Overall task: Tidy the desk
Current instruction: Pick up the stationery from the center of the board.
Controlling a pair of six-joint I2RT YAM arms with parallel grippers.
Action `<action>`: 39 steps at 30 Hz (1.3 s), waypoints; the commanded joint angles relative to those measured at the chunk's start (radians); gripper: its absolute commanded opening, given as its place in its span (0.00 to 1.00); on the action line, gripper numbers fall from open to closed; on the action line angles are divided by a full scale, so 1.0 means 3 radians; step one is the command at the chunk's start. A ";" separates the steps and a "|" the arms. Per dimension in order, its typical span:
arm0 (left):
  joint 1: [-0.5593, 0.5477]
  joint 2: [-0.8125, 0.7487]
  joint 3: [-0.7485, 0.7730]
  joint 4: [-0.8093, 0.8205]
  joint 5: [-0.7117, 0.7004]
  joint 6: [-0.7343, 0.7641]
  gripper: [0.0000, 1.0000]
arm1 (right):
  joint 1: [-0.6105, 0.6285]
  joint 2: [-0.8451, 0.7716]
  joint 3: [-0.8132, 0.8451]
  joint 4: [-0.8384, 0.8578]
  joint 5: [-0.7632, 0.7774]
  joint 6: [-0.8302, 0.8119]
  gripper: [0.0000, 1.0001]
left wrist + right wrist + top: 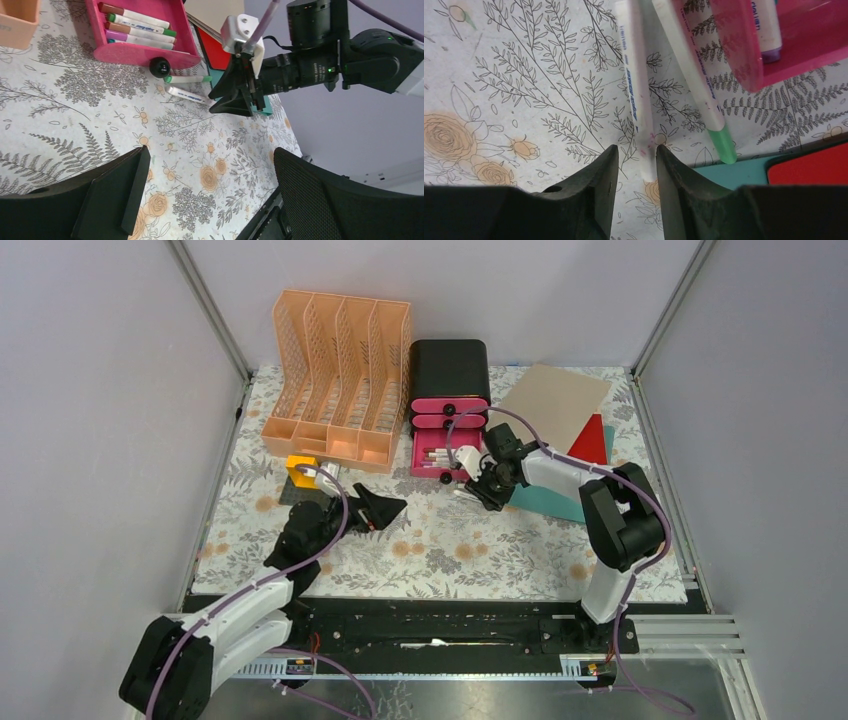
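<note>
- The bench (440,550), under its fern-and-flower cloth, spans the cell ahead of both arm bases.
- At its far edge stand an orange file rack (340,370) and a black drawer box (448,368). Its lowest pink drawer (145,52) is pulled out (markers lie inside).
- The right end effector (636,155) is tipped down just in front of that drawer. Its fingers are narrowly apart astride the end of a white marker (634,90), with cloth showing between one finger and the pen.
- A green-capped marker (694,85) lies just beside the white one.
- The left end effector (385,508) hangs over the bench's left-middle, fingers spread wide.
</note>
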 commanded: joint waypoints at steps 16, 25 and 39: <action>0.0010 0.0566 -0.0430 0.1766 0.0430 -0.0819 0.99 | 0.0294 0.0293 0.0012 0.0025 0.0369 0.0008 0.13; -0.0231 0.1119 -0.0609 0.2705 0.0282 -0.1259 0.99 | 0.0298 0.0027 -0.0011 -0.0132 -0.0063 0.0014 0.00; -0.0617 0.2170 -0.0513 0.3428 -0.0099 -0.1504 0.99 | 0.0294 -0.0433 -0.0023 -0.0187 -0.0881 0.0129 0.00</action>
